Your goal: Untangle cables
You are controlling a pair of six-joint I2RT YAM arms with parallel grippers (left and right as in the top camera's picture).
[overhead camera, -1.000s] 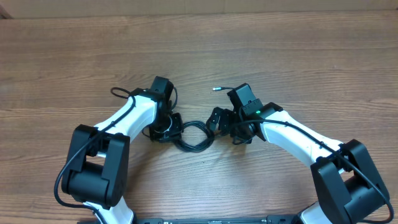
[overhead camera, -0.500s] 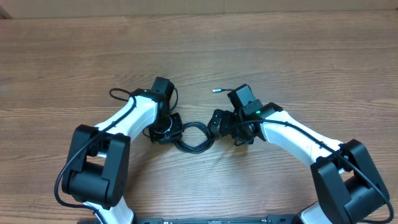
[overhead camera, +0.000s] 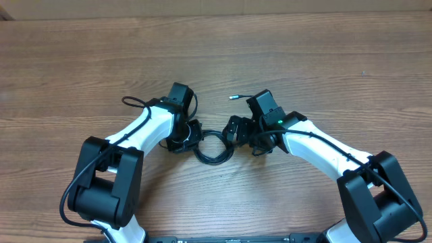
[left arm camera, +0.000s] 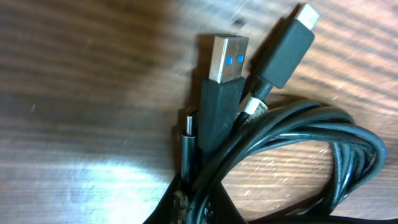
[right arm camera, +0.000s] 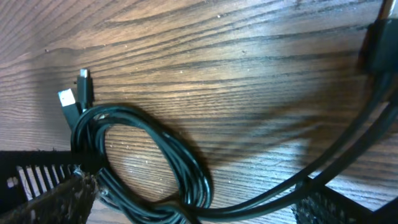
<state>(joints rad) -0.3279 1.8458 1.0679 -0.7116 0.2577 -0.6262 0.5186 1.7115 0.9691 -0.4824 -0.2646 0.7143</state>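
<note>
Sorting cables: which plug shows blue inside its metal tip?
The wide flat plug in the middle; the top plug and small bottom plug have narrower tips, no blue.

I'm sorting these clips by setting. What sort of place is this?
Likely a robotics lab or test bench: a white-and-black left arm and right arm reach over a wood-grain table toward a coil of black cables with USB plugs.
</note>
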